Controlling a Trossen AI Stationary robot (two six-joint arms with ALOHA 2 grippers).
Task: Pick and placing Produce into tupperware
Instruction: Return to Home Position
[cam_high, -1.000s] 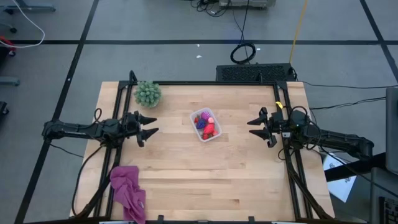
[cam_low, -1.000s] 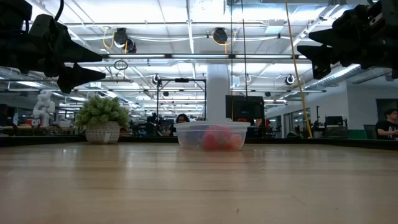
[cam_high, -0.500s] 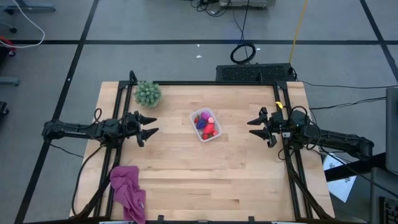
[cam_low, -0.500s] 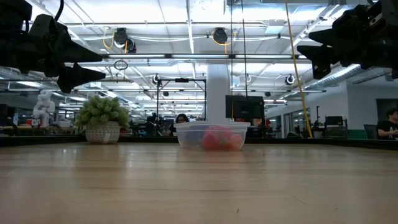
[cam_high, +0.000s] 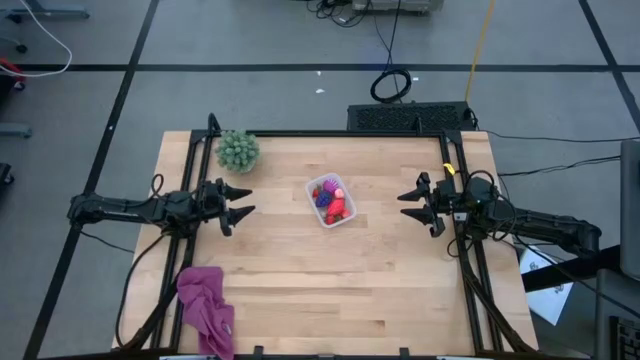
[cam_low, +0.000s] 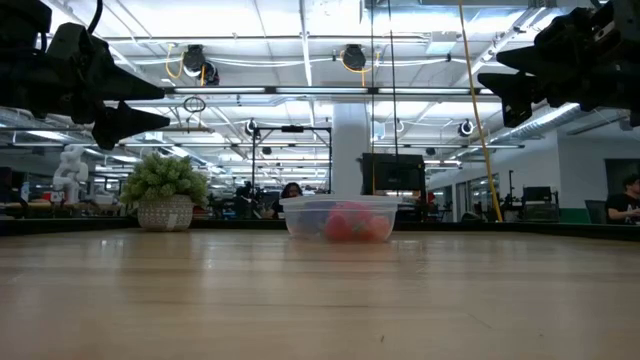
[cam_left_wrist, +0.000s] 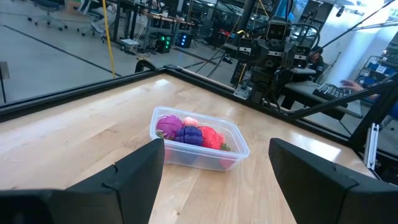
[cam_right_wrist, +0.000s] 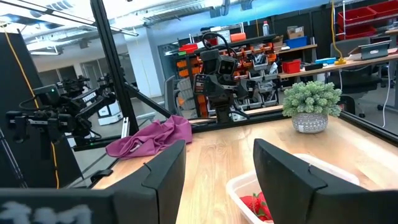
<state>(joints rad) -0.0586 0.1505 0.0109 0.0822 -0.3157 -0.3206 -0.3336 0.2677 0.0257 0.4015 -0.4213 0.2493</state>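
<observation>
Toy produce (cam_high: 330, 203) lies in the container (cam_high: 343, 184), with the left gripper (cam_high: 250, 200) and right gripper (cam_high: 402, 206) well apart on either side, both partly open and empty.

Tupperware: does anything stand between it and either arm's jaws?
Nothing visible does. Bare table lies between the tupperware and the left jaws, and likewise the right jaws. The potted plant and magenta cloth sit off those lines.

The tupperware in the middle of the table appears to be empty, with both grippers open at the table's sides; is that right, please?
Not quite: the tupperware is not empty; it holds the produce, as the left wrist view shows. The rest stands: it sits mid-table, and the left gripper and right gripper are open at the table's sides.
</observation>
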